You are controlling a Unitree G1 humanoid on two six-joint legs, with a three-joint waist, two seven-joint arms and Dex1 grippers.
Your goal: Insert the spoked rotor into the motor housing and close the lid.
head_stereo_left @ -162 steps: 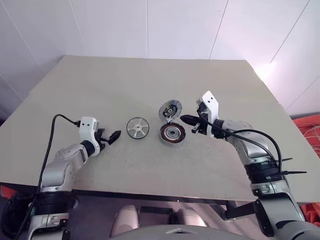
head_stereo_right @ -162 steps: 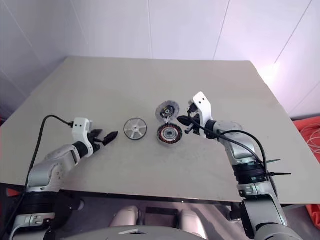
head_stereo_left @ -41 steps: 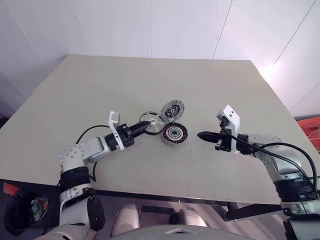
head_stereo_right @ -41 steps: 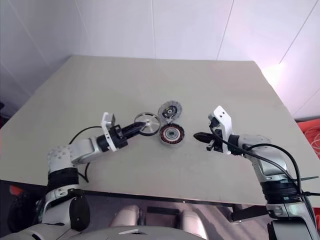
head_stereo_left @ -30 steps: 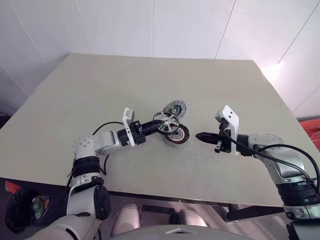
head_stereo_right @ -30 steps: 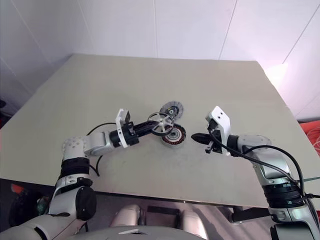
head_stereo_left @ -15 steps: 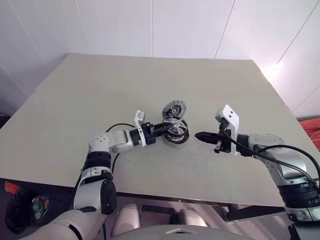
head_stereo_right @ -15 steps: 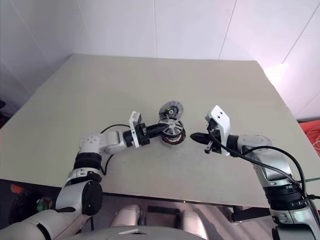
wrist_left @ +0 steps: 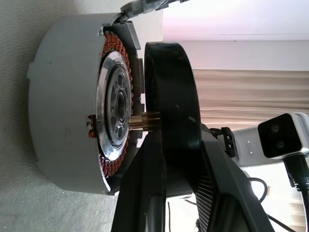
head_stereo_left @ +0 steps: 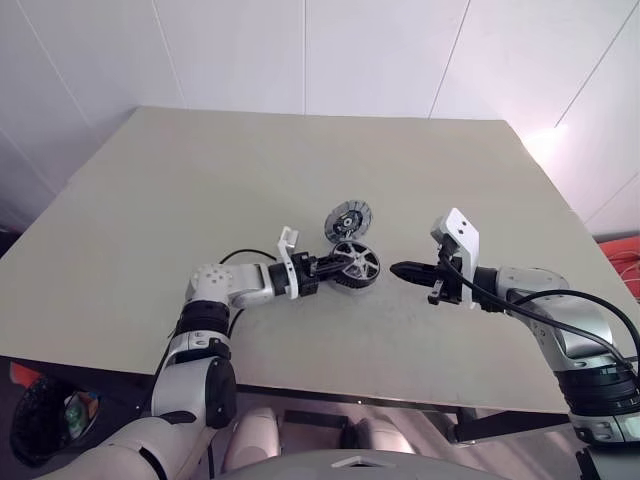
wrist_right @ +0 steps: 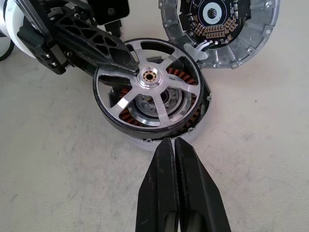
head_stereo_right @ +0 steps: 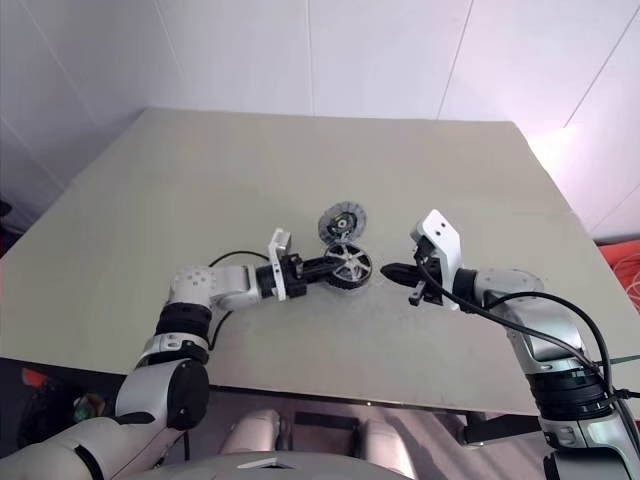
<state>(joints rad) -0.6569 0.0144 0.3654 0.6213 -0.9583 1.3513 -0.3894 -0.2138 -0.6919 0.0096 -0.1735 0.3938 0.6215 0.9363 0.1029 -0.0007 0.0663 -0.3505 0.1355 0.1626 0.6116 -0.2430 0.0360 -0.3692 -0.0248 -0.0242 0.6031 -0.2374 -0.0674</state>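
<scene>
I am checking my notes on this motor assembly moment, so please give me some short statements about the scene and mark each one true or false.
1. The left gripper holds the silver spoked rotor by its rim, over the round dark motor housing with copper windings. True.
2. The rotor sits fully down in the housing. False: the left wrist view shows a gap between rotor and windings, with the brass shaft spanning it.
3. The round grey ribbed lid is closed over the housing. False: it stands open beside the housing, its inner side showing.
4. The right gripper is shut and holds nothing, its tips pointing at the housing. True.
5. The housing rests on the beige table. True.
</scene>
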